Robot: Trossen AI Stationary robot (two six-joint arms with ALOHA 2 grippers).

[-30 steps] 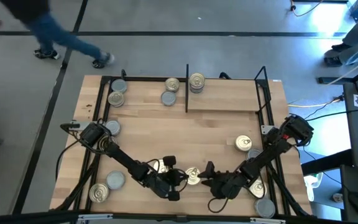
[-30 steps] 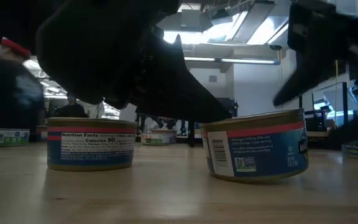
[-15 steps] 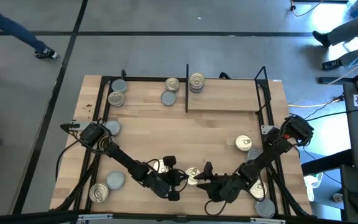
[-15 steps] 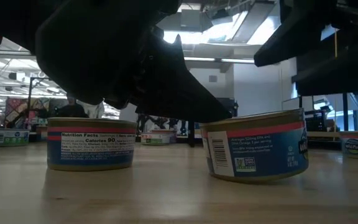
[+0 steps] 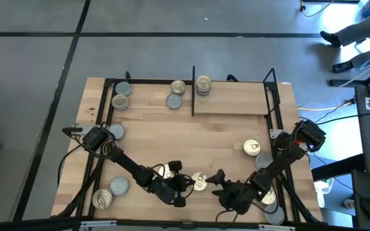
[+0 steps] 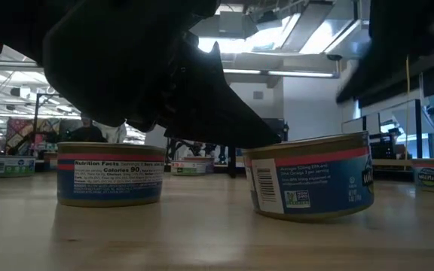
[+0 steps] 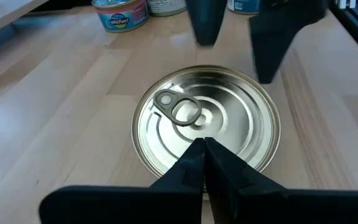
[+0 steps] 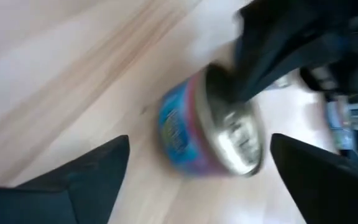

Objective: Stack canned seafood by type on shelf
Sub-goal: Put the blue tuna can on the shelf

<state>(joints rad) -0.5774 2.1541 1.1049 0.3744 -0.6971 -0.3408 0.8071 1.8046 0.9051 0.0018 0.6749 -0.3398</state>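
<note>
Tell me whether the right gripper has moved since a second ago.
Yes. The right gripper has backed off from the gold-lidded can, toward the table's front right, with fingers open.

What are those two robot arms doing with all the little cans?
They are sorting tins of fish onto a wooden shelf. Right now both arms meet at one gold-lidded tin near the front of the table. The left gripper has its fingers shut, with the tips resting over that tin's lid. The right gripper is open beside the tin and not holding it. A few tins already sit at the back by the black divider.
</note>
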